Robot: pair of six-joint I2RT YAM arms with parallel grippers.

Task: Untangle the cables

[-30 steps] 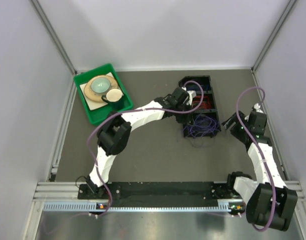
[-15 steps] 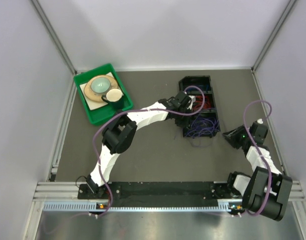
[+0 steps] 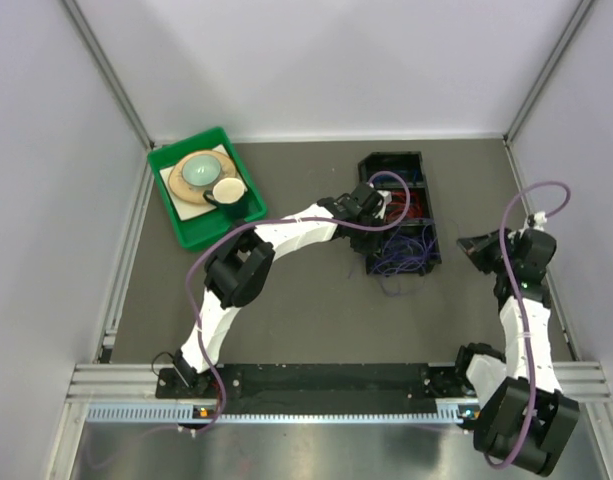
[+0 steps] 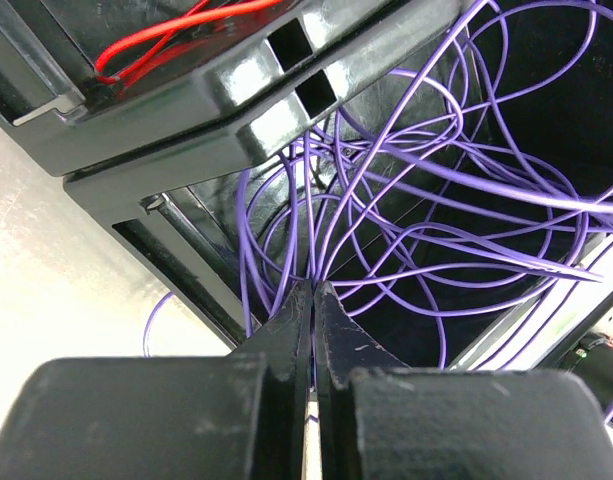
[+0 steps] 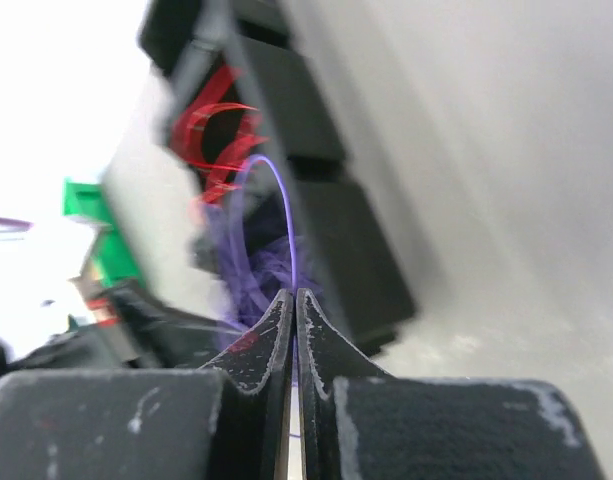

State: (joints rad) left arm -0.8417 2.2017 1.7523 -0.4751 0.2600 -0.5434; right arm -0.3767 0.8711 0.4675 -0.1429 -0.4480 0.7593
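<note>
Top external view: the cables (image 3: 406,250) lie in one black tray (image 3: 394,158) right of the table's (image 3: 306,310) middle. They are too many and too thin to count. The tray has three compartments in a row from far to near. Red cables (image 3: 411,207) lie in the middle one and purple cables (image 4: 436,200) in the near one, with a few loops hanging over its near rim.

The left arm stretches from its near-left base to the tray's left side. The left gripper (image 4: 312,295) has its jaws pressed together right among the purple loops; whether they pinch one I cannot tell.

The right gripper (image 5: 292,298) hangs right of the tray, apart from it and pointing left, jaws pressed together. A blurred purple strand arcs to its tips.

One green tray (image 3: 181,232) at the far left holds a round board (image 3: 181,185) and a pale bowl (image 3: 199,170).
</note>
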